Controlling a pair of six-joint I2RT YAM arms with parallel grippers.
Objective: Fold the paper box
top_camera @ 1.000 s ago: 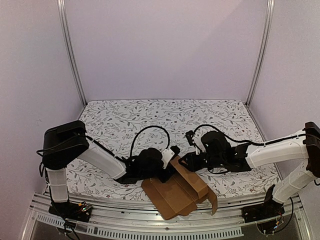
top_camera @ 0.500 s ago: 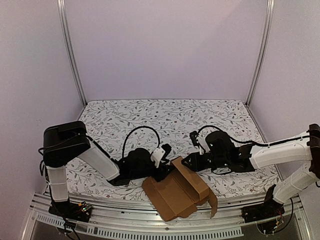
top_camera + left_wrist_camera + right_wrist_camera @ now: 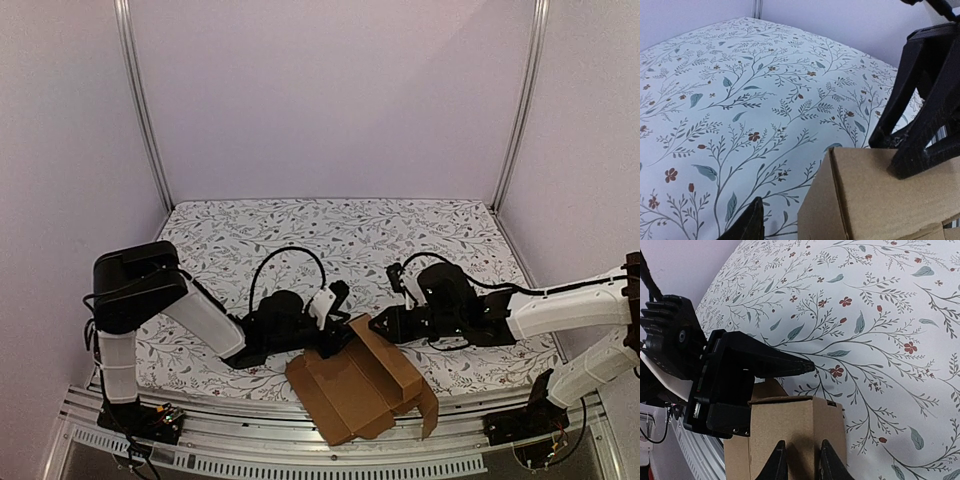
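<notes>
The paper box is plain brown cardboard, partly folded, lying at the table's near edge with one raised wall. My right gripper is at the far end of that wall. In the right wrist view its tips pinch the box with a narrow gap. My left gripper is open at the box's far left corner. One finger shows left of the box, and the other is out of view. The right gripper's fingers rest on the box top.
The table is covered with a white floral cloth. A metal rail runs along the near edge, and the box overhangs it. Aluminium posts and plain walls enclose the back and sides.
My left gripper stayed near the box's corner and rose a little. The right gripper and the box shifted slightly to the right.
</notes>
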